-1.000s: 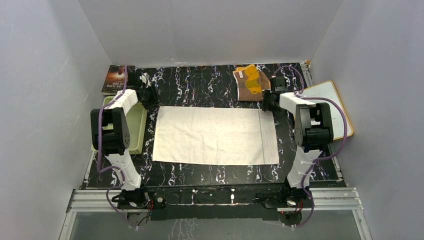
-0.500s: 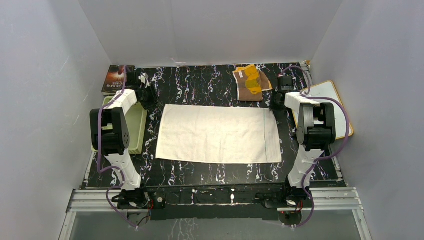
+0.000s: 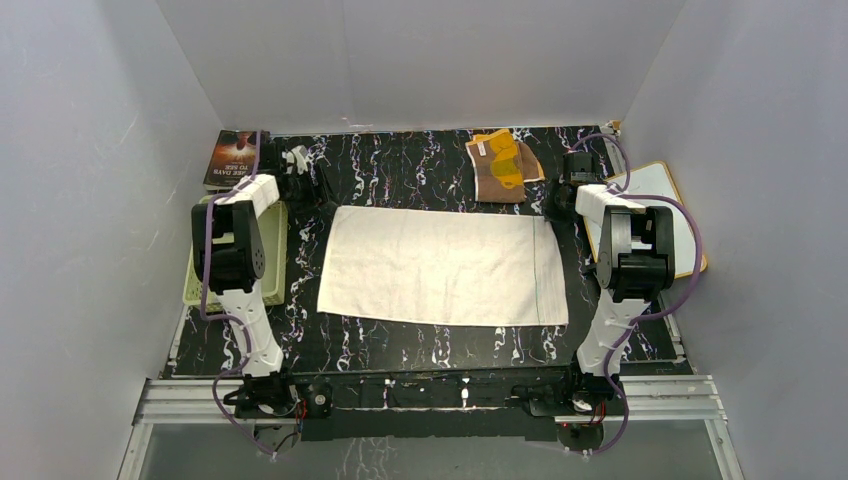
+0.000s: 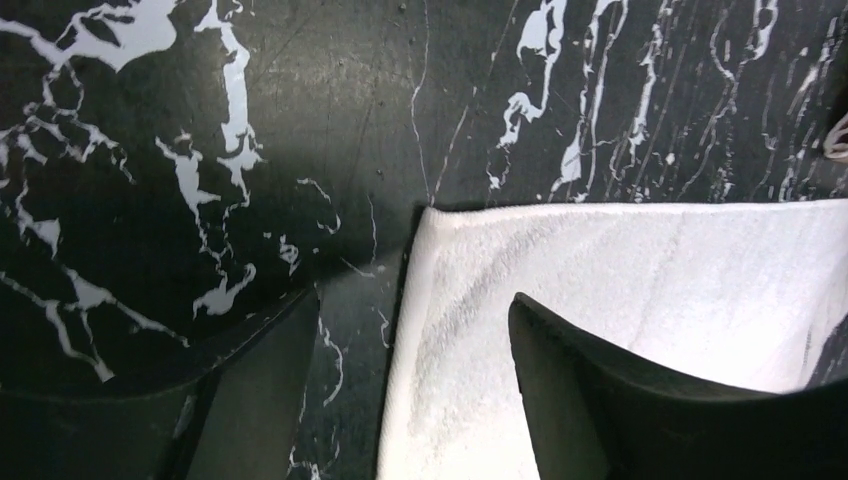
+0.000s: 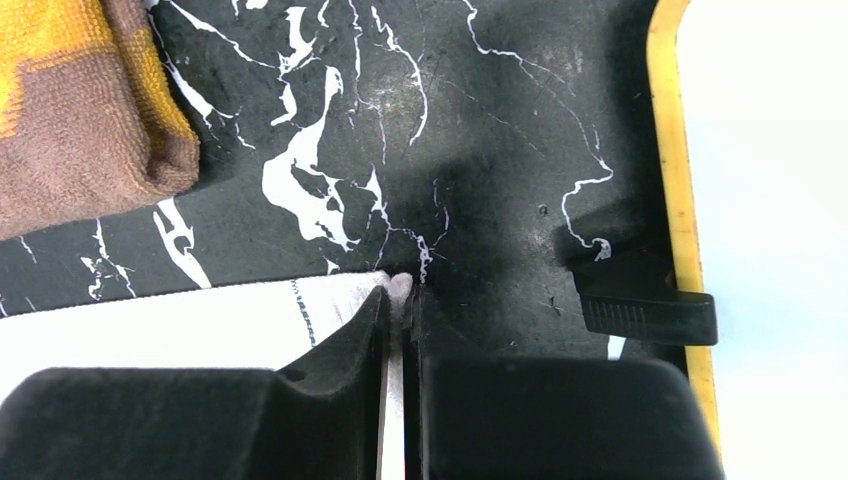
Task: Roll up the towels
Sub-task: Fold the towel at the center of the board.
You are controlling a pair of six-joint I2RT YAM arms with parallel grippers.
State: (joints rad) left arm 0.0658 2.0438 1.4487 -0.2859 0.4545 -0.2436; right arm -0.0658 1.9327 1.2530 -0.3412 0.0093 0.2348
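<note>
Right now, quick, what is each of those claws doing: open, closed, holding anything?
Left gripper: open, straddling the edge of the cream towel, not gripping it.
Right gripper: shut on that towel's corner.

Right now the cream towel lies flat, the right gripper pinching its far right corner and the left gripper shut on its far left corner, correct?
No: the left wrist view shows the left gripper open, jaws astride the far left corner of the cream towel. The towel lies flat; the right gripper pinches its far right corner.
</note>
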